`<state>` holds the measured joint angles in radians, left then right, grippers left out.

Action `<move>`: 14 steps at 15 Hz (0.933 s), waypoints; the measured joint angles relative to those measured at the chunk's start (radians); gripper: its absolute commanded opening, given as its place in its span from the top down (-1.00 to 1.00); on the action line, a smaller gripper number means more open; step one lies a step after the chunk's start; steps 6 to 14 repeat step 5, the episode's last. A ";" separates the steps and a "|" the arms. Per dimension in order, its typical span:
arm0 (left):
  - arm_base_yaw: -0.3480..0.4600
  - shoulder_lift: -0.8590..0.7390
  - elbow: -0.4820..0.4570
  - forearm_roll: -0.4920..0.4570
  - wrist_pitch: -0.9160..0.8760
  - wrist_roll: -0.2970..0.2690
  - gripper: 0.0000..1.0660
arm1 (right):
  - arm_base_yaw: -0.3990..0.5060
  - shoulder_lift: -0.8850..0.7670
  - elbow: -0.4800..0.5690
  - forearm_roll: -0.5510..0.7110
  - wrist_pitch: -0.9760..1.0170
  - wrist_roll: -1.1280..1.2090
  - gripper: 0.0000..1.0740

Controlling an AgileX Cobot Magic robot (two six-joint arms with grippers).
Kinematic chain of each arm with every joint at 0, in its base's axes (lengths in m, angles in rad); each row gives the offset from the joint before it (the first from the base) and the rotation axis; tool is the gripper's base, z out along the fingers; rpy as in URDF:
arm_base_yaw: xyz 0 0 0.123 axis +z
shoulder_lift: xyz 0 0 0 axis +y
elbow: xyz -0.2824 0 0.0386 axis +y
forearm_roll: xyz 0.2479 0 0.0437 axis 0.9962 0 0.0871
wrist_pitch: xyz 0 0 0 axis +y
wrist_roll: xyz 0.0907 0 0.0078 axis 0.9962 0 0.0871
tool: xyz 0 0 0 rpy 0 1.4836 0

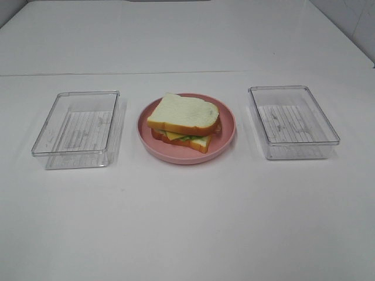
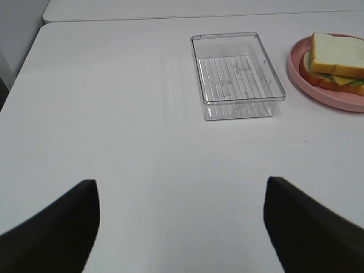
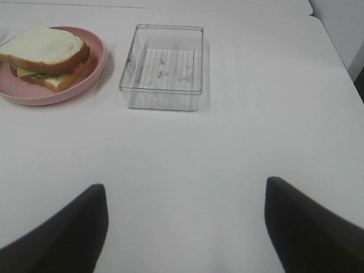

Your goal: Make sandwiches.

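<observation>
Both grippers stand wide with nothing between the fingers, and you only get that from the wrist views; the high camera shows no arm at all. Left gripper point(image 2: 181, 227): two dark fingers point(image 2: 54, 230) spread far apart over bare white table point(image 2: 142, 142), holding nothing. Right gripper point(image 3: 185, 227): same, dark fingers point(image 3: 310, 224) far apart, nothing in them, table below.

Landmark for you is the pink plate point(image 1: 225, 140), middle of the table in the high view. Sandwich point(image 1: 184, 120) sits on it, assembled: white bread slice with orange-brown crust on top, a second slice at the bottom, yellow cheese and a bit of green lettuce showing at the near edge. A reddish layer peeks out under the top slice; whether it is bacon you cannot tell from that view. Top slice is slightly skewed against the bottom one.

Left clear tray point(image 1: 76, 126) lies beside the plate on the left arm's side, right clear tray point(image 1: 293, 120) beside the plate on the right arm's side, neither touching it. Each has a ribbed floor and holds nothing you can see.

Left wrist view gives you only the left tray plus part of the plate and sandwich, cut by the frame edge. Right wrist view gives the right tray and nearly the whole plate. Both grippers are well apart from the plate.
</observation>
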<state>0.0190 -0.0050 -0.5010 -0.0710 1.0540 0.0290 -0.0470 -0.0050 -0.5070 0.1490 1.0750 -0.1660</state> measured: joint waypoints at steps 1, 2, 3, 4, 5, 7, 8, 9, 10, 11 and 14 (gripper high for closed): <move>0.000 0.000 0.000 0.000 0.000 0.000 -0.42 | 0.000 0.000 0.000 0.000 0.000 0.000 -0.35; 0.000 0.000 0.000 0.000 0.000 0.000 -0.42 | 0.000 0.000 0.000 0.000 0.000 0.000 -0.35; 0.000 0.000 0.000 0.000 0.000 0.000 -0.42 | 0.000 0.000 0.000 0.000 0.000 0.000 -0.35; 0.000 0.000 0.000 0.000 0.000 0.000 -0.42 | 0.000 0.000 0.000 0.000 0.000 0.000 -0.35; 0.000 0.000 0.000 0.000 0.000 0.000 -0.42 | 0.000 0.000 0.000 0.000 0.000 0.000 -0.35; 0.000 0.000 0.000 0.000 0.000 0.000 -0.42 | 0.000 0.000 0.000 0.000 0.000 0.000 -0.35; 0.000 0.000 0.000 0.000 0.000 0.000 -0.42 | 0.000 0.000 0.000 0.000 0.000 0.000 -0.35; 0.000 0.000 0.000 0.000 0.000 0.000 -0.42 | 0.000 0.000 0.000 0.000 0.000 0.000 -0.35; 0.000 0.000 0.000 0.000 0.000 0.000 -0.42 | 0.000 0.000 0.000 0.000 0.000 0.000 -0.35; 0.000 0.000 0.000 0.000 0.000 0.000 -0.42 | 0.000 0.000 0.000 0.000 0.000 0.000 -0.35; 0.000 0.000 0.000 0.000 0.000 0.000 -0.42 | 0.000 0.000 0.000 0.000 0.000 0.000 -0.35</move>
